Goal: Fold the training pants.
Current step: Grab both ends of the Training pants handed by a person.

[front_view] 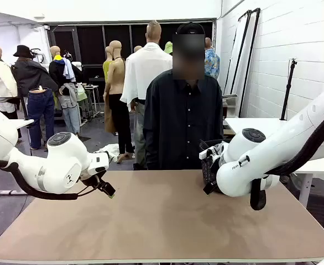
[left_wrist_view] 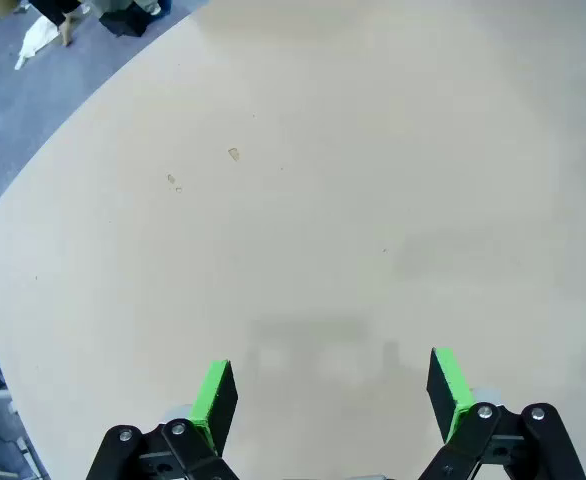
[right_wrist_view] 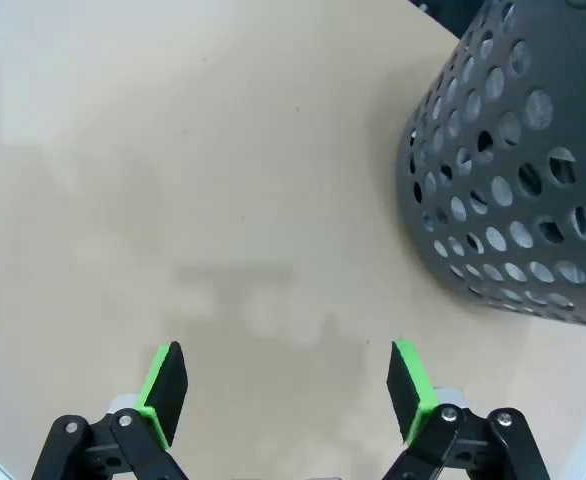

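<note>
Left hand [left_wrist_view: 328,388] of the robot hovers low over the left side of the table [front_view: 162,221]. Its two fingers are spread wide, and the green pads [left_wrist_view: 216,398] face each other across bare tan tabletop, holding nothing. Right hand [right_wrist_view: 285,385] hovers over the right side of the table in the same way, fingers spread wide with nothing between them. Just beside the right hand stands a black basket [right_wrist_view: 513,180], its curved plastic wall pierced with round holes. The basket rests on the tabletop and does not touch the fingers. A person [front_view: 181,121] in a dark shirt stands at the far edge of the table, between the two arms and facing the robot. Where the training pants are cannot be told. They may be inside the basket, but the holes are too small and dark to show its contents. Both hands look ready rather than at work. They are spread so that they can close on cloth once it is laid out, and they are held off to the sides so that the middle of the table is free for the garment. Folding appears not yet begun.
</note>
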You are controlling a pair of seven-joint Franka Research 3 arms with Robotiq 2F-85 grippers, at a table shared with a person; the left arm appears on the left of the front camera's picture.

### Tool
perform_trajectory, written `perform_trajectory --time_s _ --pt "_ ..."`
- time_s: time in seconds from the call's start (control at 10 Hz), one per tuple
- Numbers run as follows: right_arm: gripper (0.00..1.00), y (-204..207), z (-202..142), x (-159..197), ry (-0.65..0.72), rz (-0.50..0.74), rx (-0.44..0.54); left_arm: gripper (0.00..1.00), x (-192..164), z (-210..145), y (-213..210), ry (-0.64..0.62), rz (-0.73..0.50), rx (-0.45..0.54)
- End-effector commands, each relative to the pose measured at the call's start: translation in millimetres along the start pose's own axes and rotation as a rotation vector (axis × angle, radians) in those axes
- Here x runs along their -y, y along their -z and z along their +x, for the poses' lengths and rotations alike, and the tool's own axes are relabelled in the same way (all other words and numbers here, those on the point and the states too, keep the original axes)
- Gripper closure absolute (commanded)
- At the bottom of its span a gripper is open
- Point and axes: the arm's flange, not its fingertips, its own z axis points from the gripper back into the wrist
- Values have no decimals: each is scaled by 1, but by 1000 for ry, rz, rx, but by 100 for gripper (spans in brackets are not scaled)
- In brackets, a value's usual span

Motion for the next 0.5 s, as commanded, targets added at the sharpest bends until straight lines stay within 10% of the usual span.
perform_trajectory --time_s 0.0,0.4 --pt "0 0 0 0 0 0 0 0 0 0 0 0 0 0" --pt "0 0 0 0 0 0 0 0 0 0 0 0 0 0"
